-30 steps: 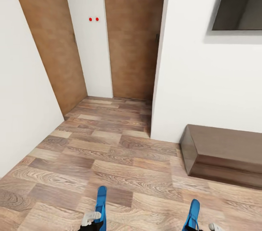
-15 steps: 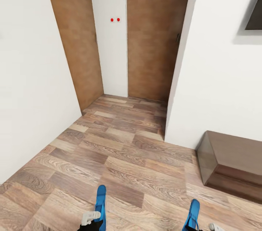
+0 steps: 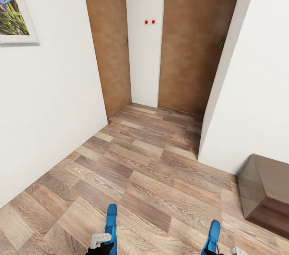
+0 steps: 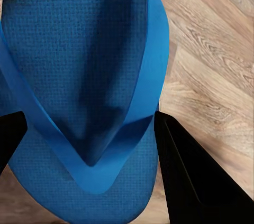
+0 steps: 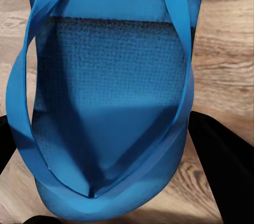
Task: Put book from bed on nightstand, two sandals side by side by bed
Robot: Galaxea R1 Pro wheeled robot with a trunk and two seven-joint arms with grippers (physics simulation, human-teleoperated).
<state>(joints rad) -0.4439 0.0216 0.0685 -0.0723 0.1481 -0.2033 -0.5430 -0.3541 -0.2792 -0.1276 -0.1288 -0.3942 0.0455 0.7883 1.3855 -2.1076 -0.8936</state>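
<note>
Right now I'm carrying one of the two sandals in each claw, with neither bed nor nightstand ahead of me, so the main risk is a flip-flop slipping out while I roll and turn: each is pinched near one end and the thin foam could flex or twist free

My left gripper point(image 3: 100, 243), at about 7 o'clock in the head view, is clamped on the left sandal point(image 3: 111, 225), my dark fingers point(image 4: 185, 176) flanking its strap end. Its long axis runs toward 12 o'clock, free end pointing away from me

My right gripper point(image 3: 224, 251), at 5 o'clock, is likewise clamped on the right sandal point(image 3: 213, 235), which leans slightly toward 1 o'clock. Swinging wide could clip the low dark cabinet point(image 3: 267, 191) at 4 o'clock
</note>
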